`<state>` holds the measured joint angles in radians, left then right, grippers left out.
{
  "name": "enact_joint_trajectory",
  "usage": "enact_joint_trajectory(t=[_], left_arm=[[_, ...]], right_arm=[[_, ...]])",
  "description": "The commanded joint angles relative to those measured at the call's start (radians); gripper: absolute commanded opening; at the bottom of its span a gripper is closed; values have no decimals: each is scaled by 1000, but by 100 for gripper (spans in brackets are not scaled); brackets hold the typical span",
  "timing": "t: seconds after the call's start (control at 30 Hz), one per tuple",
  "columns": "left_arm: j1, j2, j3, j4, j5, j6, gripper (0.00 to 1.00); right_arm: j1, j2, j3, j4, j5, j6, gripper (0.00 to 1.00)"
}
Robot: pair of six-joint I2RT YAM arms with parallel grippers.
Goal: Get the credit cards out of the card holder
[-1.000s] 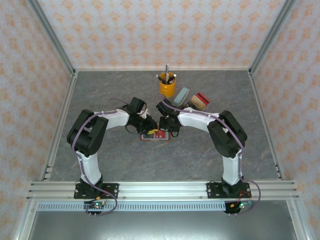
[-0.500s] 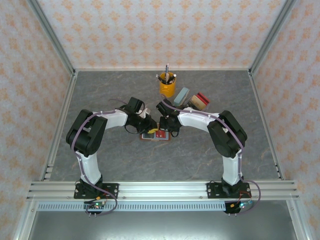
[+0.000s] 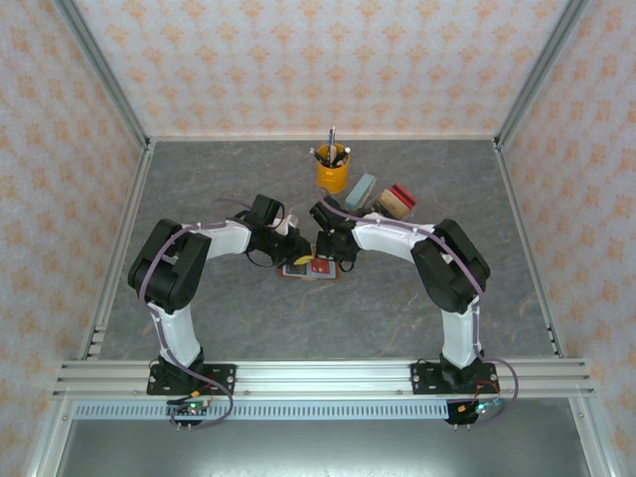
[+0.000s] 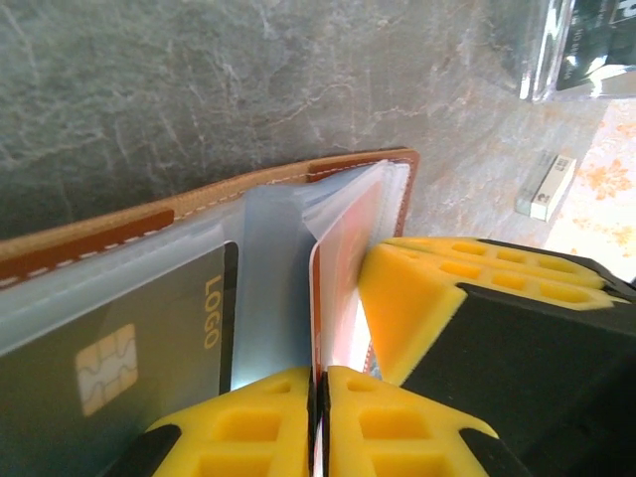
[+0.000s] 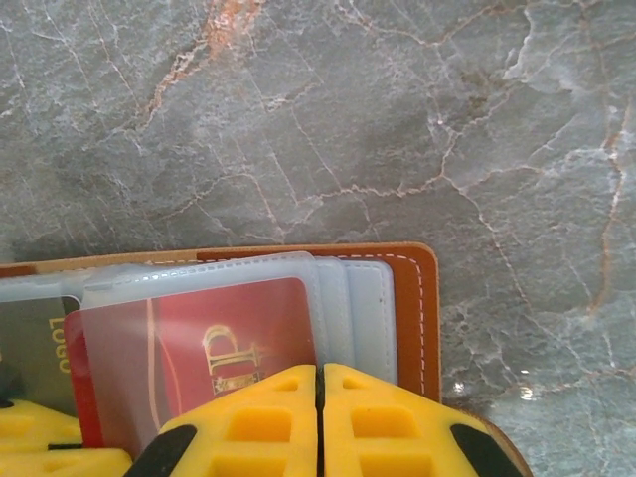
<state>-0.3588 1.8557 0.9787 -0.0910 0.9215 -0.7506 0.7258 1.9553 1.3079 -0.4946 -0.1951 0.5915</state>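
Note:
The card holder (image 3: pixel 309 268) lies open on the grey table between both arms, its brown leather rim (image 4: pixel 99 238) and clear sleeves (image 5: pixel 368 298) showing. A dark credit card marked LOGO (image 4: pixel 129 338) sits in a left sleeve. A red credit card (image 5: pixel 199 348) sits in a clear sleeve leaf. My left gripper (image 4: pixel 318 376) is shut on the thin edge of that red card's leaf (image 4: pixel 343 248), which stands up on edge. My right gripper (image 5: pixel 320 373) is shut, its pads resting on the sleeves beside the red card. One right finger (image 4: pixel 447 298) shows in the left wrist view.
A yellow cup of pens (image 3: pixel 333 169) stands behind the arms. A pale blue block (image 3: pixel 362 188) and a red and tan object (image 3: pixel 399 200) lie to its right. A small white piece (image 4: pixel 545 185) lies on the table past the holder.
My left wrist has drawn slightly to the left and its jaws have narrowed onto the leaf. The right arm and the card holder have stayed put.

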Motion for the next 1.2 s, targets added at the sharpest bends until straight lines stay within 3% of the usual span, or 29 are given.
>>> enact_joint_trajectory(t=[0.0, 0.77, 1.17], left_arm=[[11, -52, -12, 51, 54, -6, 12], [49, -79, -28, -19, 48, 49, 9], [67, -127, 27, -281, -113, 169, 2]], right_arm=[[-2, 70, -21, -74, 48, 13, 8], [-2, 87, -5, -103, 77, 12, 8], [-3, 73, 18, -104, 55, -2, 8]])
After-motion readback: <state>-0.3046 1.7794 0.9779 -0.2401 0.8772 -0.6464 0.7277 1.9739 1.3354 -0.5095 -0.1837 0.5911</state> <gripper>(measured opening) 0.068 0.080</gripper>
